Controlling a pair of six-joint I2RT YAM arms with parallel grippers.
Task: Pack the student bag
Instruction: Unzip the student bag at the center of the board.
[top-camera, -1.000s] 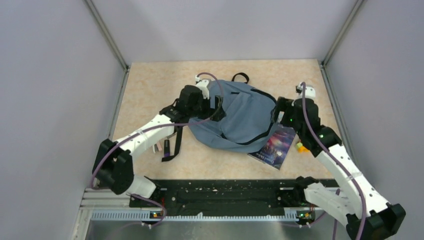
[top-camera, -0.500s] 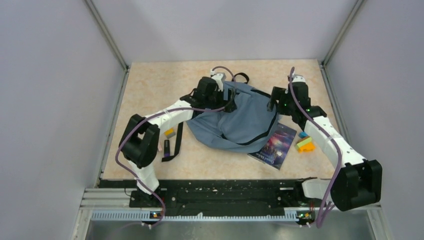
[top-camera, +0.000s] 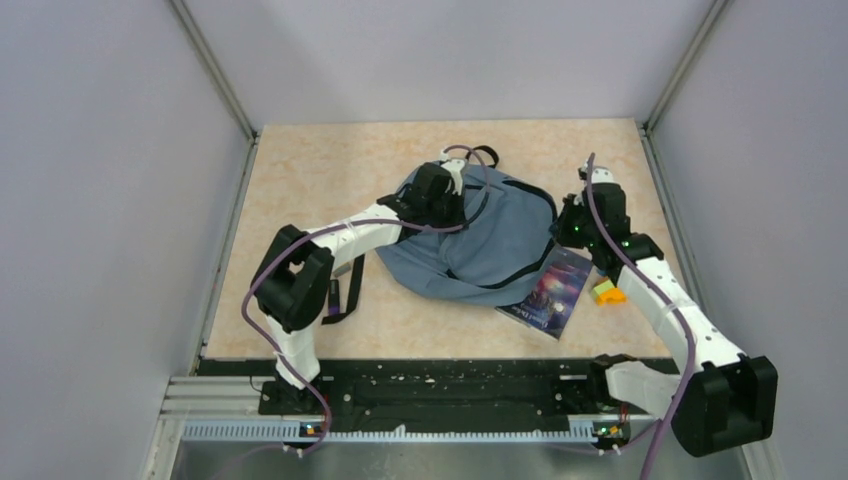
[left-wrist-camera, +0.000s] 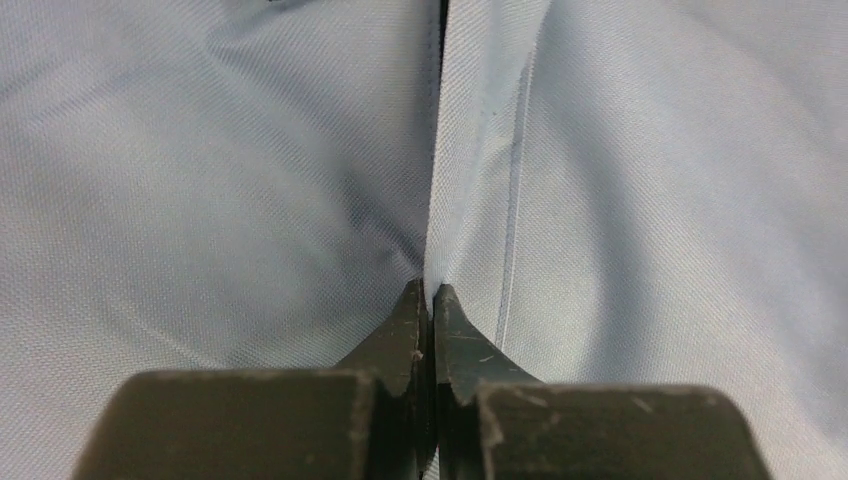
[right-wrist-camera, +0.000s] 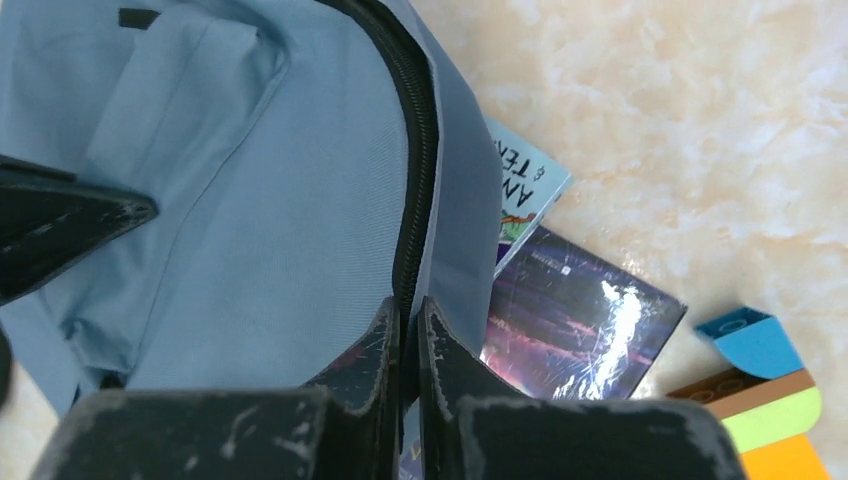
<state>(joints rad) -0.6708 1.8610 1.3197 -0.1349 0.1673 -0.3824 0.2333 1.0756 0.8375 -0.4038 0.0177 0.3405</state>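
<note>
The student bag (top-camera: 495, 240), grey-blue with a black arched zipper, lies flat in the middle of the table. My left gripper (top-camera: 462, 205) sits on the bag's upper left part, shut on a pinched fold of its fabric (left-wrist-camera: 432, 240). My right gripper (top-camera: 560, 228) is at the bag's right edge, shut on the black zipper seam (right-wrist-camera: 410, 230). In the right wrist view the bag (right-wrist-camera: 250, 200) fills the left side, and the left gripper's dark finger shows at the far left.
A dark purple book (top-camera: 550, 290) lies partly under the bag's right edge, under a teal one (right-wrist-camera: 520, 180). Coloured toy bricks (top-camera: 606, 292) sit beside it. A black strap (top-camera: 350, 290) trails off to the bag's left. Walls enclose the table.
Both grippers closed: the left onto the bag's fabric, the right onto its zipper edge. Both arms moved down toward the bag.
</note>
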